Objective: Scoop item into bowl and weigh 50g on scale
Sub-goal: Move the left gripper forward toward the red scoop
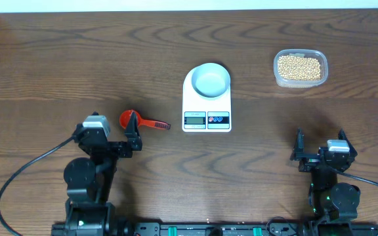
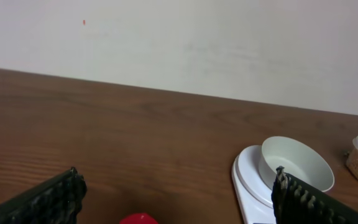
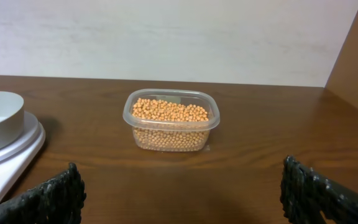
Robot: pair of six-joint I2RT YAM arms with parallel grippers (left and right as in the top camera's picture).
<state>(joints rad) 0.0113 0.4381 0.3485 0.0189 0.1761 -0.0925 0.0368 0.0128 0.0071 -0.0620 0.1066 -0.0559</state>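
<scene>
The pale bowl [image 1: 211, 80] stands empty on the white scale [image 1: 207, 98] in the middle of the table. Tan beans [image 1: 299, 66] fill a clear plastic tub [image 1: 277, 73] at the back right. A red scoop [image 1: 129, 118] lies left of the scale, its handle pointing right. My left gripper [image 1: 108, 134] hovers just short of the scoop, open and holding nothing. In the left wrist view the scoop [image 2: 137, 219] peeks in at the bottom edge and the bowl [image 2: 294, 163] sits beyond the right finger. My right gripper [image 3: 182, 190] is open and faces the beans [image 3: 169, 112] from well back.
The table's far edge meets a pale wall. A brown panel [image 3: 356, 56] rises at the right edge of the right wrist view. Black cables loop from both grippers down the outer sides of the arms.
</scene>
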